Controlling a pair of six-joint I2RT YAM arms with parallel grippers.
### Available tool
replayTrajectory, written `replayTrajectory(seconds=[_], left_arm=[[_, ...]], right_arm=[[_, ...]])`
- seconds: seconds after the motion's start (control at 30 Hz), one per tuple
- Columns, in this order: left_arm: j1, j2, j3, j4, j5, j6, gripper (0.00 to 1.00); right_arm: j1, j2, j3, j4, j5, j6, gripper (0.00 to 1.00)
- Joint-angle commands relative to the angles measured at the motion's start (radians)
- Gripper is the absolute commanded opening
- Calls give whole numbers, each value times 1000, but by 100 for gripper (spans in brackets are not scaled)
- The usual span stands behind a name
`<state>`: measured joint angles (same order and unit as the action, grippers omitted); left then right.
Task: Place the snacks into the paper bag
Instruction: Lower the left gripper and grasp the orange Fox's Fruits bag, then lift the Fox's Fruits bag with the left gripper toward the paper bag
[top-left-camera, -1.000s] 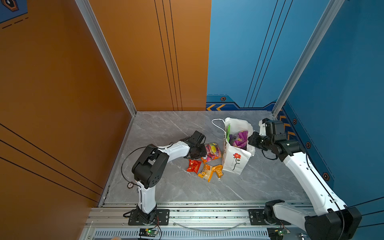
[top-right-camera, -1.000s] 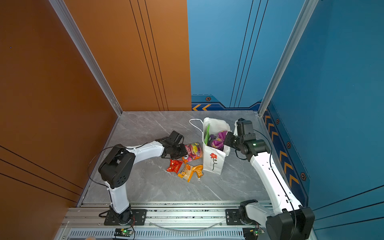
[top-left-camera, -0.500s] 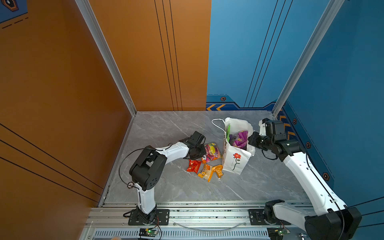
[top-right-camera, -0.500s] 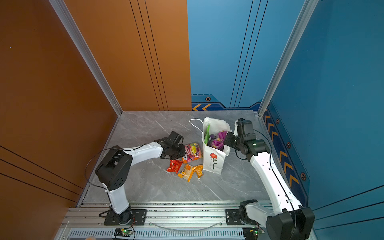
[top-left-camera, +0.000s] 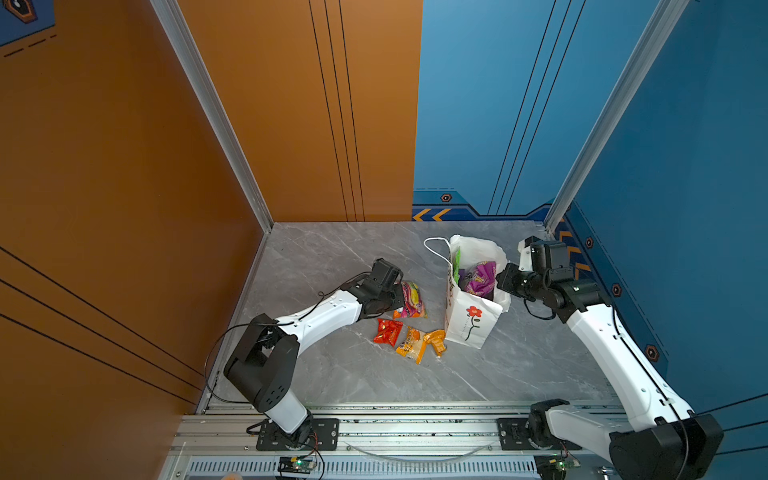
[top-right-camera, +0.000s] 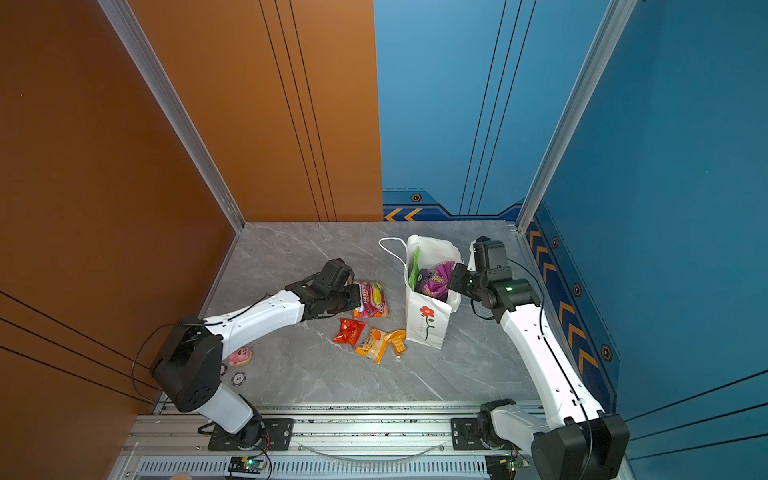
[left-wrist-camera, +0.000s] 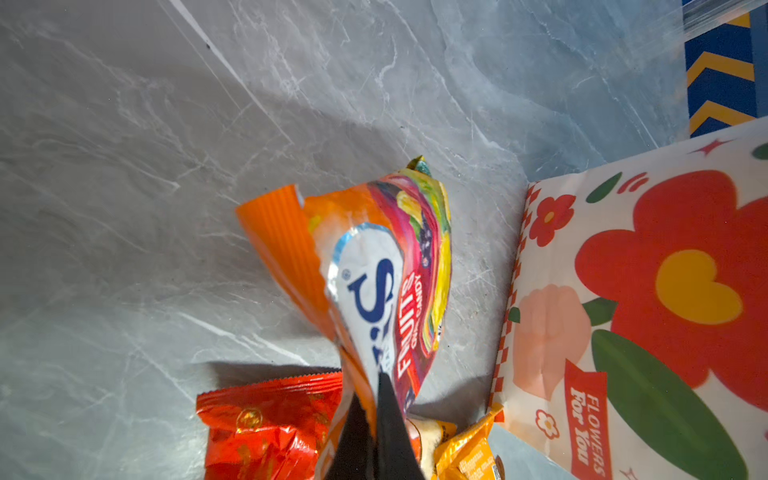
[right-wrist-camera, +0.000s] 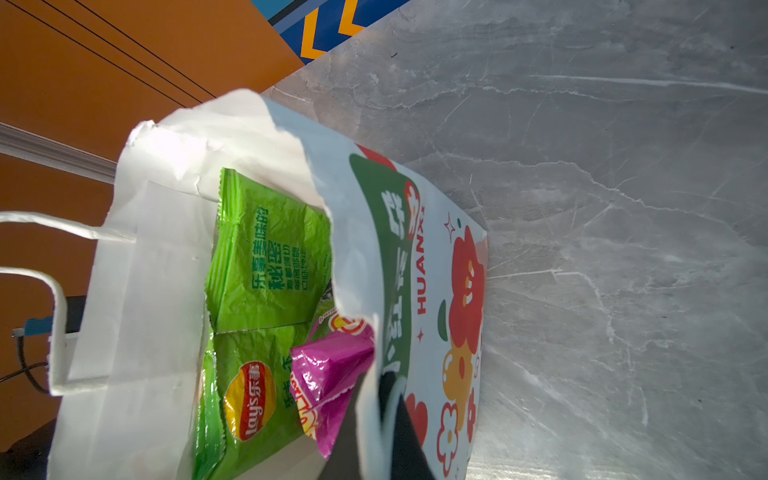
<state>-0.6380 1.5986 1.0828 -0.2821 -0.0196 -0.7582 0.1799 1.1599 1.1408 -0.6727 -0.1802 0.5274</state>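
Grey marble-look tabletop (top-left-camera: 332, 374): the left gripper (left-wrist-camera: 374, 401) is clamped on one end of the orange-pink FOX'S packet (left-wrist-camera: 386, 266), which stretches away from the jaws near the middle of the surface, toward the paper bag (top-left-camera: 469, 328) standing just beside it. The right gripper (right-wrist-camera: 376, 399) pinches the bag's rim on the side nearest the right edge, with a green packet (right-wrist-camera: 270, 249) and a purple packet (right-wrist-camera: 328, 365) inside. A red-orange packet (top-left-camera: 387, 332) and small orange-yellow packets (top-left-camera: 411, 349) lie by the bag's foot, toward the front edge.
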Motion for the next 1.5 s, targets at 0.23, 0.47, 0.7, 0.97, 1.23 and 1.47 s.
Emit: replayTrajectory(seconds=[0.23, 0.47, 0.7, 0.97, 1.23, 1.47], left_arm=[[-13, -173, -45, -26, -162, 130, 0], [13, -331, -129, 50, -161, 151, 0], [15, -408, -84, 0, -145, 211, 0], [20, -470, -69, -11, -119, 225, 0], [31, -498, 109, -117, -89, 268, 0], [-14, -487, 304, -172, -60, 269, 0]], right_arm=[[-7, -27, -7, -40, 2, -15, 9], [-8, -35, -10, -42, 5, -14, 9], [-9, -34, -6, -40, 1, -12, 9], [-9, -42, -11, -38, -2, -9, 9], [-7, -40, -9, -36, -5, -9, 8], [-6, -44, -13, -33, -6, -7, 8]])
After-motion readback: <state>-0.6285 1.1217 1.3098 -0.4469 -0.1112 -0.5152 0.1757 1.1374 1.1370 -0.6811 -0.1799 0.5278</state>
